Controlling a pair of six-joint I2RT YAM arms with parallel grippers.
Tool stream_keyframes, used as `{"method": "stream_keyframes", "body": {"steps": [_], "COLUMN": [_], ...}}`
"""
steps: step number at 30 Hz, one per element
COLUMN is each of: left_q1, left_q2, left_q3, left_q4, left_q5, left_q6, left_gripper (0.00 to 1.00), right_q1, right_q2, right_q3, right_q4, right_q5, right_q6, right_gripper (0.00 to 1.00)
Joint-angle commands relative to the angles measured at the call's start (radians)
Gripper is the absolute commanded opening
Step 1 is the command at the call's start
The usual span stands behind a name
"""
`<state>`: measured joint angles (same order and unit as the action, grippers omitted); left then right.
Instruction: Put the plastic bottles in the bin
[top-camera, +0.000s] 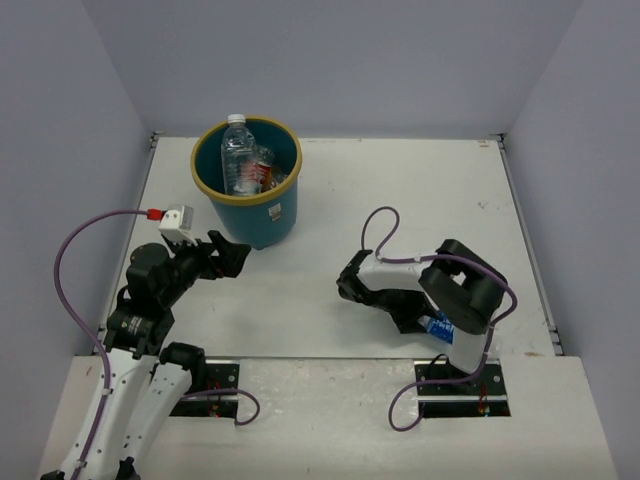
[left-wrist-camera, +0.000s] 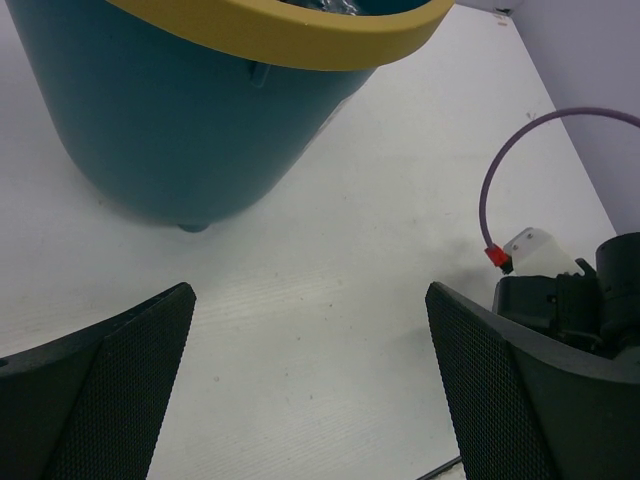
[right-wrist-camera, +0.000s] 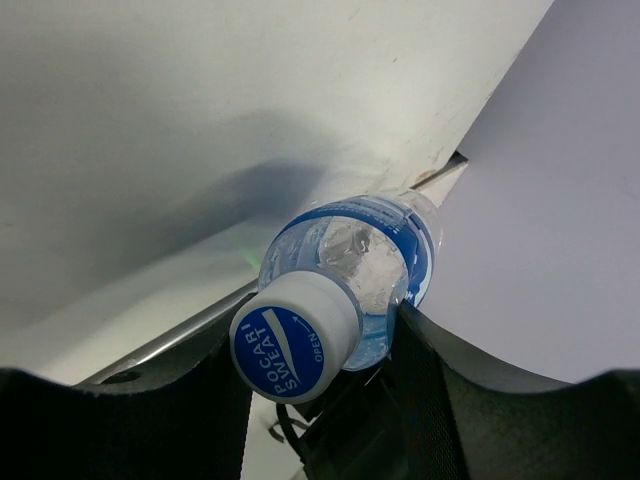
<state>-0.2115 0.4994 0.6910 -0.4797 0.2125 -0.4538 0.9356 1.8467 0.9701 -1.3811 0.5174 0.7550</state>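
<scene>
**Right tool** (right-wrist-camera: 320, 335): clenched on the blue-label bottle (right-wrist-camera: 365, 255). The pads sit either side of its neck and shoulder. The cap (right-wrist-camera: 296, 342) points back toward the tool and the body runs forward, low over the counter (right-wrist-camera: 180, 110).

**Left tool** (left-wrist-camera: 310, 300): released, jaws wide, nothing between them. The bin (left-wrist-camera: 180, 130) is just ahead and to its left.

**Bin contents:** clear bottles (top-camera: 240, 158) already lie inside. The bin is well apart from the right tool.

**Handling note (judgement):** the grip sits near the cap, so the body may swing. Firm up the hold, lift straight off the counter, carry above the yellow rim (top-camera: 215, 188), and release only over the opening. Thin plastic can slip.
</scene>
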Motion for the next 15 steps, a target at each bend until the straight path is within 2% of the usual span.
{"method": "stream_keyframes", "body": {"steps": [1,4,15], "left_q1": [0.006,0.004,0.006], "left_q2": [-0.008,-0.005,0.011], "left_q3": [0.007,0.007,0.006], "left_q4": [0.024,0.026,0.024], "left_q5": [-0.005,-0.008,-0.017], "left_q6": [-0.009,-0.011,-0.015], "left_gripper": [1.0,1.0,1.0], "right_q1": [0.005,0.014,0.033], "right_q2": [-0.071,-0.125,-0.221], "right_q3": [0.154,0.287,0.801], "right_q4": [-0.065,-0.126,-0.123], "right_q5": [0.104,0.2,0.556], "right_q6": [0.13,0.159,0.082], "right_gripper": [0.0,0.0,0.0]}}
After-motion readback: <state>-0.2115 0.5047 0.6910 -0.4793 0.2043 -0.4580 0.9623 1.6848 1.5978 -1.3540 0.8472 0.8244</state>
